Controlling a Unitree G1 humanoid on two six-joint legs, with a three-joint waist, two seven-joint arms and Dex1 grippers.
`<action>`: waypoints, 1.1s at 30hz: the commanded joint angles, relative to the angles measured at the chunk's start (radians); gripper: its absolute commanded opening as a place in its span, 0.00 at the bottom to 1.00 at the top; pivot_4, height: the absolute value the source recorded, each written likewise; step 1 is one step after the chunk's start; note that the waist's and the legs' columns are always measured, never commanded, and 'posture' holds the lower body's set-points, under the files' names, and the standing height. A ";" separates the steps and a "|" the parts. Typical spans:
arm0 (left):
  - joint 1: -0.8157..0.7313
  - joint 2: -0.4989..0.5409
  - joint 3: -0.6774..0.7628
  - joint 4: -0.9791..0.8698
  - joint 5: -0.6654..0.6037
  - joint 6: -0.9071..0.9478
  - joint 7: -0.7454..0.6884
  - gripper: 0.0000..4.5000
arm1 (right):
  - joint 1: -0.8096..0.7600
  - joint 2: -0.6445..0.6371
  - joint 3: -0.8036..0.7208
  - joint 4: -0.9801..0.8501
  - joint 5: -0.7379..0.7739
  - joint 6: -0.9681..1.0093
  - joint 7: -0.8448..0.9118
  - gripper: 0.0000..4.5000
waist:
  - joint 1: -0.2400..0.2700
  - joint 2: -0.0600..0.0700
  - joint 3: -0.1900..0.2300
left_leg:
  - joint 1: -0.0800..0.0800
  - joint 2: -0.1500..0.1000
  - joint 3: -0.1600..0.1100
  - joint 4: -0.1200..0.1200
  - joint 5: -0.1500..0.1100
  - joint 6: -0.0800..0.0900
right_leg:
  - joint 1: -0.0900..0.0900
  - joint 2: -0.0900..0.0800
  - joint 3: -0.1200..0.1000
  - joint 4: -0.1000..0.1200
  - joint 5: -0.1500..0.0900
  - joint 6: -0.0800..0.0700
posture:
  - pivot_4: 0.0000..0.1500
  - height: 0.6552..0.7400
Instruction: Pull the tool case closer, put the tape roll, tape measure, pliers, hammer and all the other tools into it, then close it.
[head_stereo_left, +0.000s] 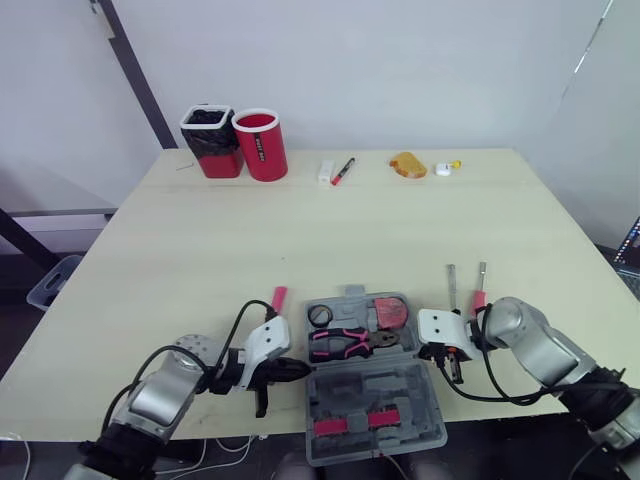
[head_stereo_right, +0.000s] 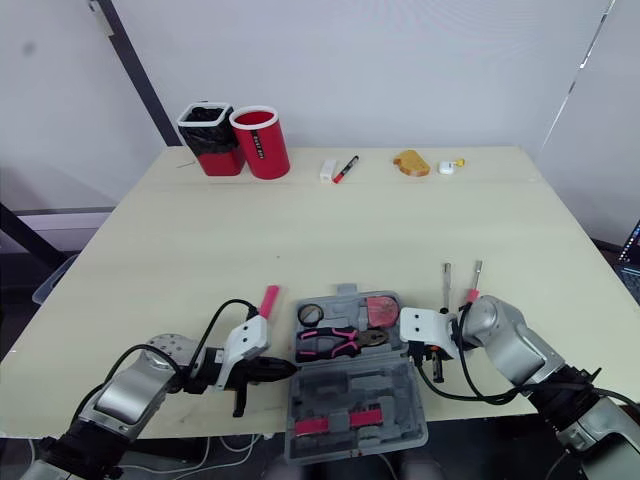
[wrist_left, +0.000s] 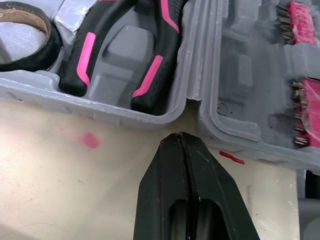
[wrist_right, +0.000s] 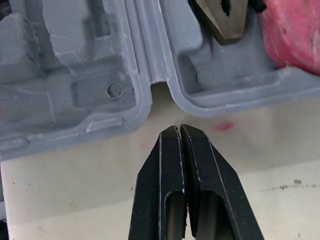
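The grey tool case (head_stereo_left: 372, 402) lies open at the table's near edge, its lid half toward me. Its far half holds a black tape roll (head_stereo_left: 320, 316), pink-and-black pliers (head_stereo_left: 345, 343) and a pink tape measure (head_stereo_left: 391, 313). My left gripper (head_stereo_left: 305, 370) is shut, its tip just off the hinge notch on the case's left side (wrist_left: 192, 107). My right gripper (head_stereo_left: 430, 355) is also shut, close to the hinge notch on the right side (wrist_right: 159, 82). A pink-handled tool (head_stereo_left: 279, 297) lies left of the case. Two screwdrivers (head_stereo_left: 451, 283) (head_stereo_left: 481, 284) lie to its right.
Along the far edge stand a black-lined bin (head_stereo_left: 210, 141) and a red cup (head_stereo_left: 261, 144). A white block (head_stereo_left: 325, 171), a marker (head_stereo_left: 343, 170), an orange object (head_stereo_left: 408, 165) and a small white item (head_stereo_left: 443, 169) also lie there. The lid overhangs the near table edge.
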 joint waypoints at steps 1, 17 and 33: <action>-0.016 -0.014 -0.011 -0.046 -0.007 0.011 0.008 0.00 | -0.019 0.015 0.005 -0.020 -0.008 0.005 0.012 0.02 | 0.000 0.000 0.000 | 0.000 0.000 0.000 0.000 0.000 0.000 | 0.000 0.000 0.000 0.000 0.000 0.000 | 1.00 1.00; -0.095 -0.057 -0.018 0.000 0.010 0.039 0.024 0.00 | -0.043 0.052 -0.017 0.005 -0.012 0.064 0.001 0.02 | -0.001 0.000 0.000 | 0.000 0.000 -0.001 0.004 0.000 0.000 | 0.002 0.000 0.000 0.002 0.000 0.000 | 1.00 1.00; -0.196 -0.103 -0.038 0.137 0.050 -0.013 0.010 0.00 | -0.118 0.087 -0.038 0.152 -0.042 0.037 -0.041 0.02 | -0.003 0.000 0.000 | -0.001 0.000 -0.002 0.014 0.000 0.000 | 0.004 0.000 0.000 0.005 0.003 0.004 | 1.00 1.00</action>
